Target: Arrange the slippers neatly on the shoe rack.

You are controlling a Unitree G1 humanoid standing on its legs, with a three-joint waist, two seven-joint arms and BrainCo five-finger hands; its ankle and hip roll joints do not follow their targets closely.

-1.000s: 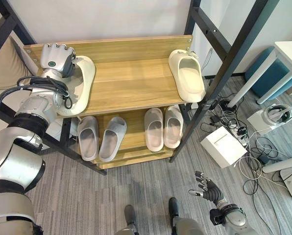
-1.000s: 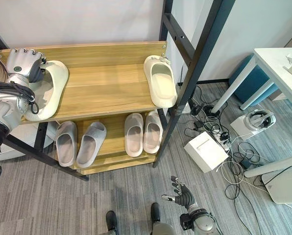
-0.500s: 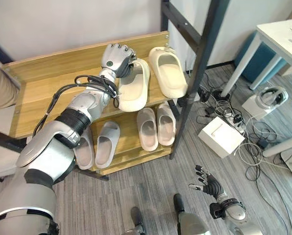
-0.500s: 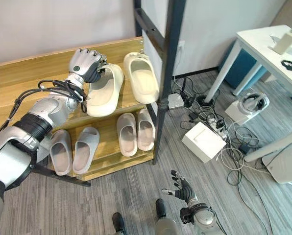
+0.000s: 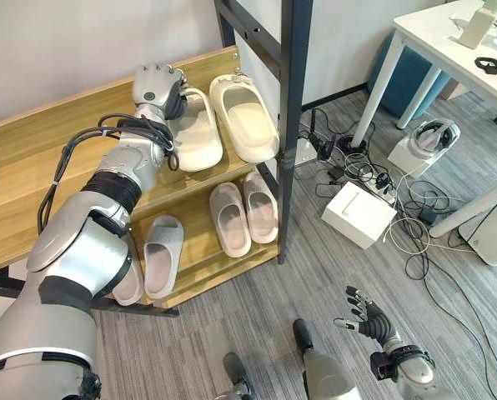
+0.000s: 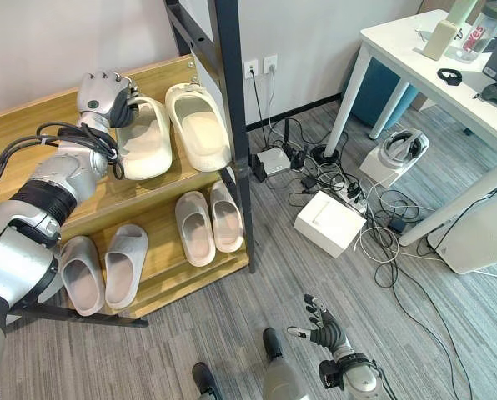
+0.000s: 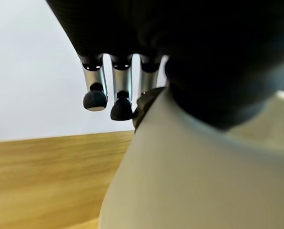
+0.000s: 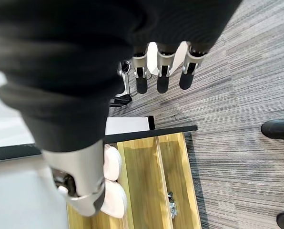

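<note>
The cream slipper (image 5: 195,133) in hand lies on the top shelf (image 5: 57,158) of the shoe rack, just beside its mate (image 5: 246,118) at the right end, the two roughly parallel. The left hand (image 5: 156,86) sits at the slipper's far end, fingers curled over its rim. Risk: withdrawing with fingers caught on the rim could drag the slipper askew or nudge its mate towards the shelf edge. The right hand (image 5: 370,317) hangs low over the floor, fingers spread, holding nothing.
</note>
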